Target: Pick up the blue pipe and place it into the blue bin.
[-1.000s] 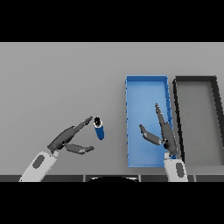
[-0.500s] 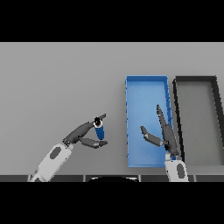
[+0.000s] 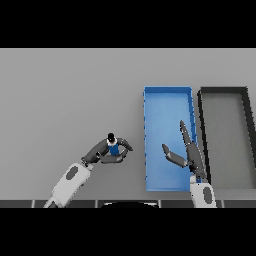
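The blue pipe (image 3: 113, 146), short with a dark end pointing away from me, stands left of the blue bin (image 3: 167, 95). My left hand (image 3: 103, 155) has its fingers and thumb curled round the pipe from below and from the right. Whether the pipe still rests on the table is not clear. My right hand (image 3: 187, 150) hovers over the near right part of the blue bin, fingers straight and thumb spread, holding nothing.
A black bin (image 3: 225, 92) stands directly to the right of the blue bin, their long sides nearly touching. The grey table (image 3: 65, 95) stretches away to the left and far side.
My left hand has moved right to the pipe and its fingers have curled round it. The right hand has stayed in place over the blue bin.
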### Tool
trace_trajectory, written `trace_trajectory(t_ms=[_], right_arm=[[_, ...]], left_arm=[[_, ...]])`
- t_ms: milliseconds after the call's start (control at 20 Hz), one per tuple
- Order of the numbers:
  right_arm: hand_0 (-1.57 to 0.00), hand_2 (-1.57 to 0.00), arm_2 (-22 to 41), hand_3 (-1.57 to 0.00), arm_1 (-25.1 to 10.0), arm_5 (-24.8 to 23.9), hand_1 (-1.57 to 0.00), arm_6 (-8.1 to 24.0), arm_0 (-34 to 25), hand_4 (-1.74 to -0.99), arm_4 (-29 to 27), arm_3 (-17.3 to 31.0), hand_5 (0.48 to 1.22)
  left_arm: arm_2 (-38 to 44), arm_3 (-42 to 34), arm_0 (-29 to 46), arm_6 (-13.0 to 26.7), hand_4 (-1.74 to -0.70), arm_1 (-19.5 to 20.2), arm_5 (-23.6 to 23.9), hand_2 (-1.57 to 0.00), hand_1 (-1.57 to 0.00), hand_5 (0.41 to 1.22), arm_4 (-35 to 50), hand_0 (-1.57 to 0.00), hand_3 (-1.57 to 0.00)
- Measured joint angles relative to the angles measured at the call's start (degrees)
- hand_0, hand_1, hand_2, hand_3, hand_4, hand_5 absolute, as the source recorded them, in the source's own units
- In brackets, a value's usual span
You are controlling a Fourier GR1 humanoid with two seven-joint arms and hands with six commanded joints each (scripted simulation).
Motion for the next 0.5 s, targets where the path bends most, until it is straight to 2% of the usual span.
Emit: trace_trajectory(t_ms=[50,200,300,500], right_arm=[[0.00,0.00,0.2,0.00,0.5,-0.2,0.00,-0.3,-0.2,-1.195,0.0,-0.1,0.604],[0.00,0.00,0.5,0.00,0.7,-0.3,0.00,0.2,-0.1,-1.195,0.0,-1.2,0.603],[0.00,0.00,0.4,0.00,0.6,-0.4,0.00,0.1,-0.4,-1.190,0.3,-0.4,0.600],[0.00,0.00,0.3,0.00,0.1,0.1,0.00,0.2,-0.3,-1.187,0.1,-0.9,0.603]], left_arm=[[-0.3,0.5,-0.8,0.4,-1.53,-0.4,0.5,-1.03,-1.00,0.988,-0.8,-0.89,-1.01],[-2.4,0.5,0.0,-4.8,-1.63,-0.6,-0.2,-1.30,-1.28,1.101,-2.0,-1.22,-1.22],[-3.0,0.4,0.3,-6.9,-1.67,-0.4,0.9,-1.40,-1.38,1.144,-2.8,-1.35,-1.32],[-2.6,-3.5,0.4,-5.5,-1.71,-0.8,3.2,-1.50,-1.49,1.190,-2.2,-1.48,-1.42]])
